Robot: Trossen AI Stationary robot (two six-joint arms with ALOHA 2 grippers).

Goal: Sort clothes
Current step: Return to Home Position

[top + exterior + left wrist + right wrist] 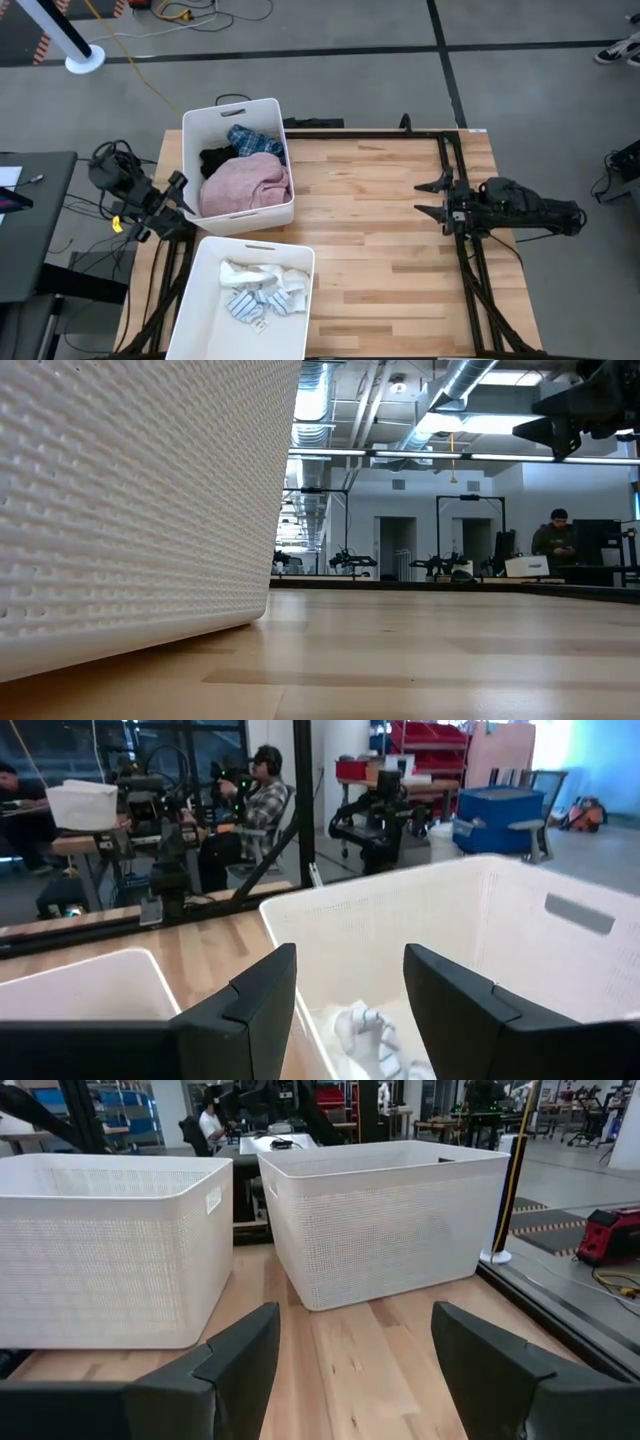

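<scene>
two white bins hold all the clothes we can see. we take the shirt bin [232,105] as our marker. inside it the pink shirt [245,185] is heaped up to the rim, with the blue plaid shirt [252,142] and the black top [216,160] packed behind it toward the far wall. the sock bin [200,300] stands just beside the shirt bin, on its nearer side, and the small white socks [262,288] lie loose on its floor. we see no garment on the worktop [380,230].

the left gripper [176,198] hangs just beside the shirt bin's outer wall, near the corner facing the sock bin, its fingers spread and empty. the right gripper [434,198] sits well apart from the shirt bin, across bare worktop, with fingers likewise spread around nothing.

we judge the sorting done, so the remaining risk lies in the retreat. a spread finger of the left gripper could catch the shirt bin's rim or wall and drag or tip it. the pink shirt, piled so high, could then slump over the edge.

the pink shirt is bunched. its longer stretch runs across the shirt bin, from the left arm's side toward the right arm's, and we cannot tell where its collar points.
</scene>
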